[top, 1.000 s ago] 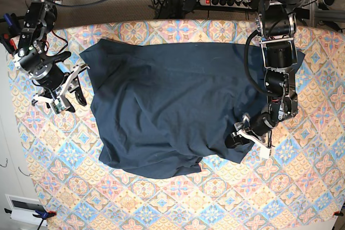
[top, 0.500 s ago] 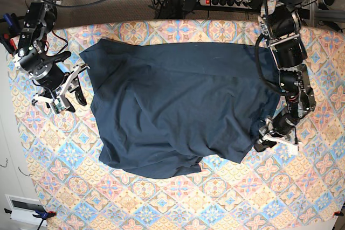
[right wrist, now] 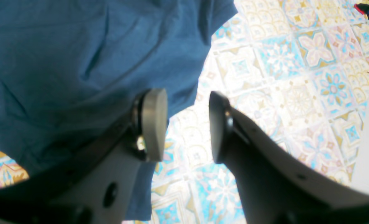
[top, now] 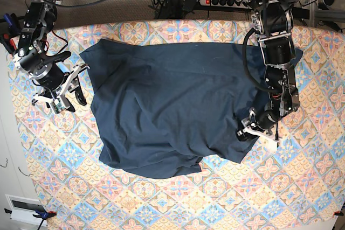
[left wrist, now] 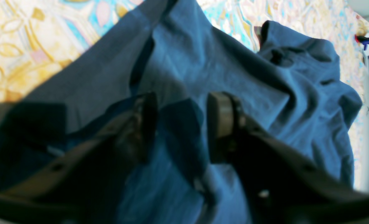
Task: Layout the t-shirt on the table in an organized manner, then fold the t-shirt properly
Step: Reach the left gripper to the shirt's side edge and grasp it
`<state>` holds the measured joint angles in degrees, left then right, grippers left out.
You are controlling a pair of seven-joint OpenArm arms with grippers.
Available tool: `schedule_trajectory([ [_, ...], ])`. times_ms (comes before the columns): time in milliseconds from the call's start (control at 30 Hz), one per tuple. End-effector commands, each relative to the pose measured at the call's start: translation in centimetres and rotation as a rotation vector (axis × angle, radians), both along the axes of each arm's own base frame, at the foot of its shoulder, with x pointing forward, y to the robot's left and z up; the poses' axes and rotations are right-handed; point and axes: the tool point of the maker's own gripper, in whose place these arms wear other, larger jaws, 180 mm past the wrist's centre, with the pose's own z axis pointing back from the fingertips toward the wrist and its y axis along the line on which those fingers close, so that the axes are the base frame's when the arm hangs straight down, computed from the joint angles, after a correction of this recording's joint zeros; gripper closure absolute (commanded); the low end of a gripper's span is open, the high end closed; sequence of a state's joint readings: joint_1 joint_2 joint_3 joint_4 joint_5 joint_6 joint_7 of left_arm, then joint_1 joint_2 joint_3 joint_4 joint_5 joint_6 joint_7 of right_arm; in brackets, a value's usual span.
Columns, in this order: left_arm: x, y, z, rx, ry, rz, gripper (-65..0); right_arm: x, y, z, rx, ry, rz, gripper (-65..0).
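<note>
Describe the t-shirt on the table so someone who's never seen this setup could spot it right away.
Start with the table, a wide surface covered in pastel orange, pink and blue tile patterns. Spread across its middle, between the two robot arms, lies the t-shirt, rumpled and not yet folded. It is the only dark thing on the cloth: plain navy fabric with no print.
</note>
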<state>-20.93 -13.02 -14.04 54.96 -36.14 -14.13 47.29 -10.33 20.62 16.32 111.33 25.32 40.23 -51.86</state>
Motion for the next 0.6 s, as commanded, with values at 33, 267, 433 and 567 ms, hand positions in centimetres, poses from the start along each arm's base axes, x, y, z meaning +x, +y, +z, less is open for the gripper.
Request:
schedule_trajectory([
  [33, 1.2, 0.4, 1.8, 0.000, -0.052, 0.004, -7.6, 0.7, -0.1, 1.6, 0.004, -0.054, 0.005, -22.1],
  [267, -1.1, -0.9, 0.0, -0.021, 0.073, -0.081, 0.0, 0.7, -0.1, 1.5, 0.003, -0.052, 0.005, -22.1],
  [433, -2.8, -0.9, 4.2, -0.022, -0.042, -0.131, 0.0, 0.6, -0.1, 1.5, 0.004, -0.051, 0.006, -22.1],
  [567, -5.0, 0.5, 6.5, -0.012, -0.111, -0.130, 0.0, 0.5, 0.2, 1.3, 0.017, -0.047, 0.003, -22.1],
])
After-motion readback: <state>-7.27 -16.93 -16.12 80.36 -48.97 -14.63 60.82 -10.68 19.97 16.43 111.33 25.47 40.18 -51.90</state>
